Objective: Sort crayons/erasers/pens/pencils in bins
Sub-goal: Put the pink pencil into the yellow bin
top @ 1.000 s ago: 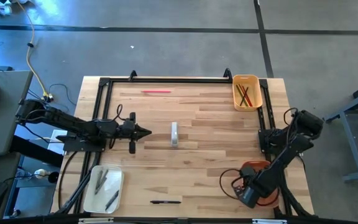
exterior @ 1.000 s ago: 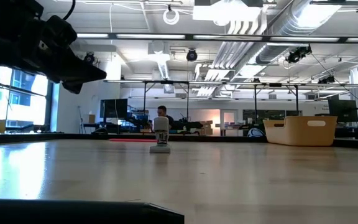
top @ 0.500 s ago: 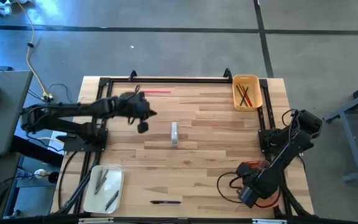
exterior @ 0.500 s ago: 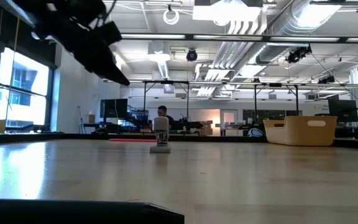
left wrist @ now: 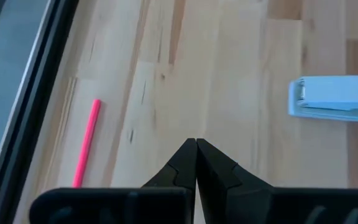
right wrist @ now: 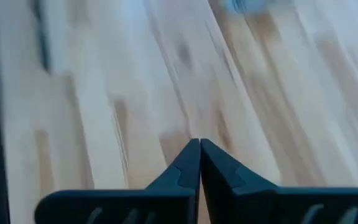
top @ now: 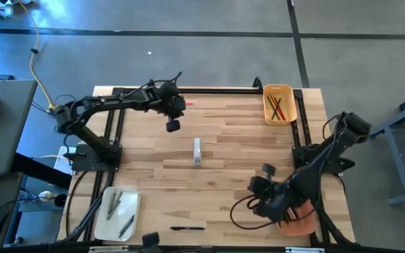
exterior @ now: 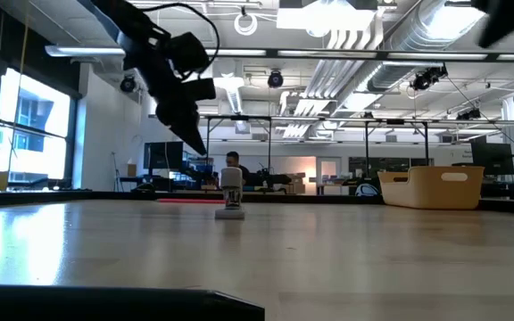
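So the left gripper [top: 180, 105] is up over the far edge of the table [top: 245, 154], fingers pressed together with nothing between them. You can see that clearly in the left wrist view, where the two tips [left wrist: 196, 149] meet in a point. The pink-red pencil [left wrist: 86, 144] lies flat on the wood just off to one side of those tips, close to the black rail [top: 188, 90] along the table's far edge. It's near the gripper but not touching it. The pale blue-white stapler [left wrist: 333, 99] sits on the other side of the tips, further toward the middle of the table.

The right gripper [top: 257, 185] hangs over the near right part of the table, also pinched together and empty going by the right wrist view. Just beyond it toward the near right corner is the orange bin [top: 299, 219], mostly hidden by the arm.

The small yellow-orange bin [top: 279, 104] with its red and green pencils is at the far right corner, well away from both grippers. The cream-white bin [top: 117, 213] with a few dark pens inside is at the near left corner, and one black pen [top: 187, 228] lies loose on the table beside it, well apart from the left gripper.
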Controlling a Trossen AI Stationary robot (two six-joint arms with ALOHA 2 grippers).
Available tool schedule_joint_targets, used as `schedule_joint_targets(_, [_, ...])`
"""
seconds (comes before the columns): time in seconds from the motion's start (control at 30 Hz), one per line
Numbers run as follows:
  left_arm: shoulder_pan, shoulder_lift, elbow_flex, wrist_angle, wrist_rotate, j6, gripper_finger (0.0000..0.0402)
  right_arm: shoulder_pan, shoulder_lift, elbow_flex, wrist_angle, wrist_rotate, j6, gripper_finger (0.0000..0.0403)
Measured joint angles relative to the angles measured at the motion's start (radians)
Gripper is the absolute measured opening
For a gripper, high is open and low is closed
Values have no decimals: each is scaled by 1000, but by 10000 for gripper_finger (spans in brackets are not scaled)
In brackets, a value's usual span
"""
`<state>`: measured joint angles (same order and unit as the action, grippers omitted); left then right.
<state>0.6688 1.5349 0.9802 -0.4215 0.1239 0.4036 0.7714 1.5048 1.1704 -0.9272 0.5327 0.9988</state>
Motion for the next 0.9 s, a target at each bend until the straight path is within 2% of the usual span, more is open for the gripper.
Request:
schedule_joint_targets(0.13, [11, 76, 78, -53, 6, 12, 0, -109, -97, -138, 318, -11, -337, 1])
schedule_joint_targets(0.33, [12, 164, 177, -141, 5, 49, 0, -336, -201, -395, 880, -253, -756, 0])
schedule_joint_targets(0.5, [21, 220, 245, -192, -1, 94, 0, -498, -209, -558, 1258, -390, -935, 0])
schedule_joint_targets(0.57, [30, 250, 277, -218, -2, 98, 0, -539, -204, -601, 1347, -423, -962, 0])
schedule_joint_targets(0.7, [46, 301, 346, -308, -4, 150, 0, -592, -204, -631, 1409, -440, -961, 0])
schedule_joint_targets(0.9, [66, 361, 414, -377, -7, 234, 0, -598, -204, -628, 1458, -436, -977, 0])
